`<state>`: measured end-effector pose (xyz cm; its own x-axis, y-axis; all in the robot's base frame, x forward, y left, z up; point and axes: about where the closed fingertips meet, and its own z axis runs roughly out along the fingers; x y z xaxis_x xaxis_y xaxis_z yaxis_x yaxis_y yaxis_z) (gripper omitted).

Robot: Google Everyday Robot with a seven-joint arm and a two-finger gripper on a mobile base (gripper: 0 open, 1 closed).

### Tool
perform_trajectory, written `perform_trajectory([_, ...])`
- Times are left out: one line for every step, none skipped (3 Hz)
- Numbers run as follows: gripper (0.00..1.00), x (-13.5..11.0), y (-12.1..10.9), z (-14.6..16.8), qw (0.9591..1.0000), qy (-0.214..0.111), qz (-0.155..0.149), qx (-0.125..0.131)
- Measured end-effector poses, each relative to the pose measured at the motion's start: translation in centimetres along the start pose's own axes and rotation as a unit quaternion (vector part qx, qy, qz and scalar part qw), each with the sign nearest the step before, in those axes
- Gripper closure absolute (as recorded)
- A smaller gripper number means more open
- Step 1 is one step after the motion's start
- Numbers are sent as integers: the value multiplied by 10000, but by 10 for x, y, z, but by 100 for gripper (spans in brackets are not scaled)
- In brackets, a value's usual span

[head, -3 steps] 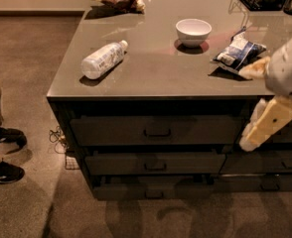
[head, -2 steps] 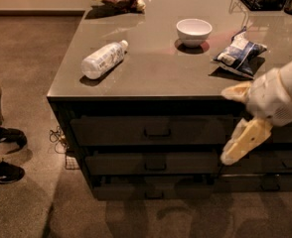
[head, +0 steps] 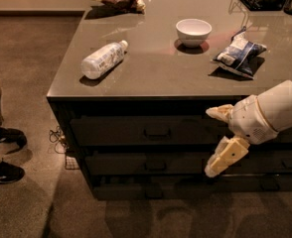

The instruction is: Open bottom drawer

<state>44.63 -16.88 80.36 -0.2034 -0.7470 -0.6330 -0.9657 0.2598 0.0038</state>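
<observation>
We've got our gripper [head: 210, 143] out in front of the drawer stack, right of centre, its fingers spread wide apart with nothing between them. The bottom drawer [head: 136, 188] sits shut, lowest under the counter [head: 156, 78], just below the lower fingertip.

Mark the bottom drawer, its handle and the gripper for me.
bottom drawer [head: 121, 187], camera view, left part of its front.
handle [head: 153, 193], camera view, middle of the bar.
gripper [head: 208, 142], camera view, midway between its open fingertips, up and right of the handle.
</observation>
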Motion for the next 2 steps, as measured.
perform_trajectory([0, 24, 2, 31, 9990, 291, -289, -161])
perform_trajectory([0, 57, 1, 68, 9982, 350, -368, -333])
